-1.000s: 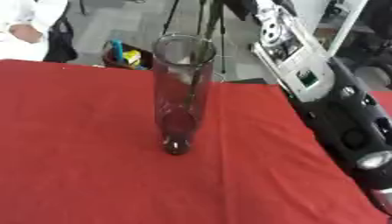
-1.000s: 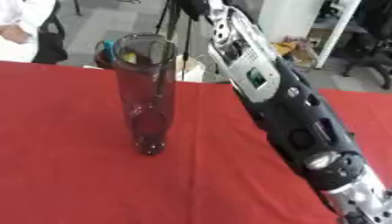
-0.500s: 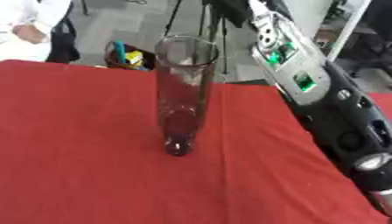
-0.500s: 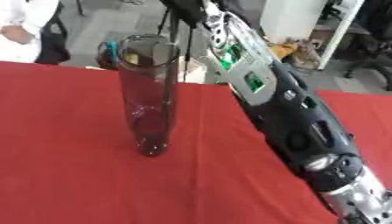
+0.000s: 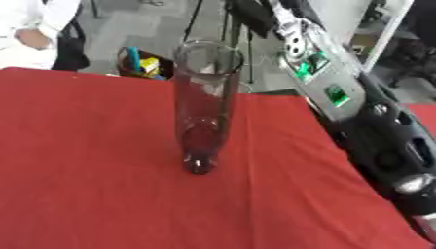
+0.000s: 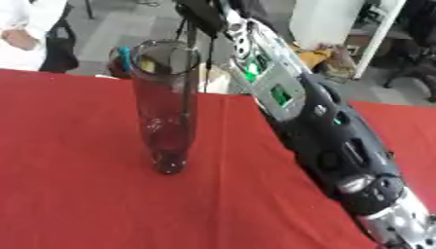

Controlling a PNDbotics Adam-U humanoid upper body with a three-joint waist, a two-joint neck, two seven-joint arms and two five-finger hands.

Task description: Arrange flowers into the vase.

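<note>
A tall clear glass vase stands upright on the red tablecloth, near the middle of the table. I see no flowers in either view, but a dark stem reaches down into the vase from my right hand. My right arm stretches from the lower right corner up past the vase's right side. Its hand is a dark shape at the top edge, above and just behind the vase's rim. My left hand does not show.
Beyond the table's far edge the floor holds a dark tub of coloured items and tripod legs. A person in white sits at the far left, off the table.
The right forearm has turned slightly, so green lights now show on its panel. The vase has not moved.
</note>
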